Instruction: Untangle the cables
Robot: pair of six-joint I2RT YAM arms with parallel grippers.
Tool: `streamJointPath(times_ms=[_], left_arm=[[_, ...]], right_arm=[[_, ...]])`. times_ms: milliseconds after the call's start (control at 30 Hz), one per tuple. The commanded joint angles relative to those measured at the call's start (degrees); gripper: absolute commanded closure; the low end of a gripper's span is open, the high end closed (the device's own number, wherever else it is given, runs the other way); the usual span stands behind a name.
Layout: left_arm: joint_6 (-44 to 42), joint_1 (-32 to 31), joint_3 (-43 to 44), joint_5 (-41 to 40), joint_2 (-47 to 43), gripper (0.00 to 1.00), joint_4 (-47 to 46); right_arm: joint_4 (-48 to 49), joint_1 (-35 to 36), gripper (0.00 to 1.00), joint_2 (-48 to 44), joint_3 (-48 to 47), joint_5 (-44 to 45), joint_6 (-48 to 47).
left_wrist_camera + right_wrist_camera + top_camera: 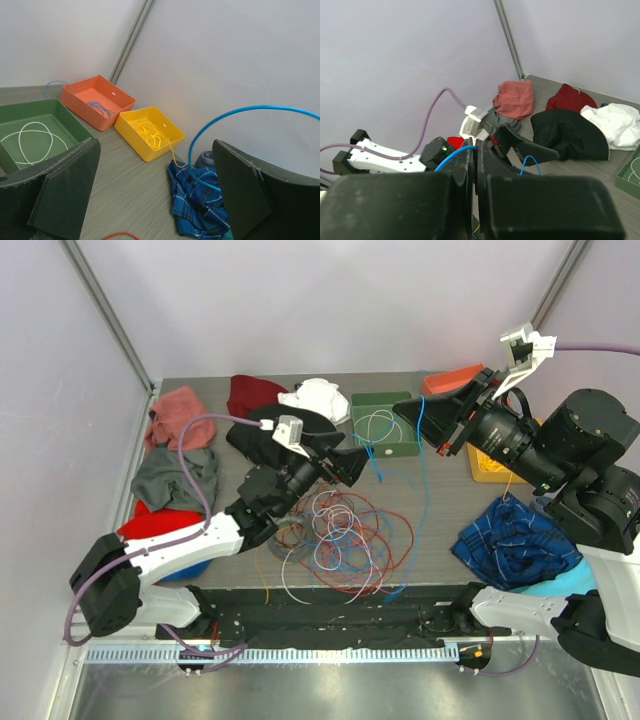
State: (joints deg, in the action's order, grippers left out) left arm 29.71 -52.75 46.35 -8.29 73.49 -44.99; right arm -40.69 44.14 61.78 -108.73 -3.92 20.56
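A tangle of red, orange, white, blue and grey cables (pixel 340 535) lies at the table's front middle. My right gripper (pixel 410 418) is raised above the table beside the green box and is shut on a blue cable (pixel 421 480), which hangs down to the tangle. In the right wrist view the jaws (pixel 476 148) are pressed together on that blue cable (pixel 451 156). My left gripper (pixel 356 466) is open and empty, raised well above the table beyond the tangle. In the left wrist view its jaws (pixel 160 200) stand wide apart, and the blue cable (pixel 240 112) arcs between them.
A green box (pixel 385 430) holds a white cable (pixel 35 140). An orange box (pixel 97 100) holds a blue cable, and a yellow box (pixel 150 131) holds a yellow one. A blue plaid cloth (pixel 515 540) lies at the right. Pink, dark red, white, black, grey and red garments (pixel 180 475) lie at the left and back.
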Motion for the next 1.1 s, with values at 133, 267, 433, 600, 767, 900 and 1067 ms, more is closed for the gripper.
streamJointPath(times_ms=[133,267,433,600,767,900,1067], left_arm=[[3.8,0.6,8.9,-2.0,12.8,0.00,-9.9],[4.2,0.8,12.8,-7.4,18.8,0.00,-7.7],[3.2,0.9,17.1,-15.1,22.6,0.00,4.5],[2.1,1.2,17.5,-19.6,23.9,0.00,12.0],[3.3,2.0,17.1,-21.0,25.3,0.00,17.2],[5.5,3.1,15.4,-21.4,26.1,0.00,20.5],[6.3,3.9,14.3,-22.2,26.3,0.00,23.4]], right_arm=[[4.5,0.0,0.99,0.7,-1.1,-5.1,3.0],[3.9,-0.1,0.99,0.5,-2.6,-5.6,3.5],[3.0,-0.1,0.99,0.7,-5.9,-5.4,3.4],[2.2,0.0,0.99,2.6,-10.5,-5.2,2.7],[1.3,0.0,0.99,4.9,-17.3,-4.5,2.0],[1.2,-0.1,0.99,6.2,-20.7,-3.5,1.6],[2.1,-0.1,0.99,6.9,-23.0,-2.5,1.4]])
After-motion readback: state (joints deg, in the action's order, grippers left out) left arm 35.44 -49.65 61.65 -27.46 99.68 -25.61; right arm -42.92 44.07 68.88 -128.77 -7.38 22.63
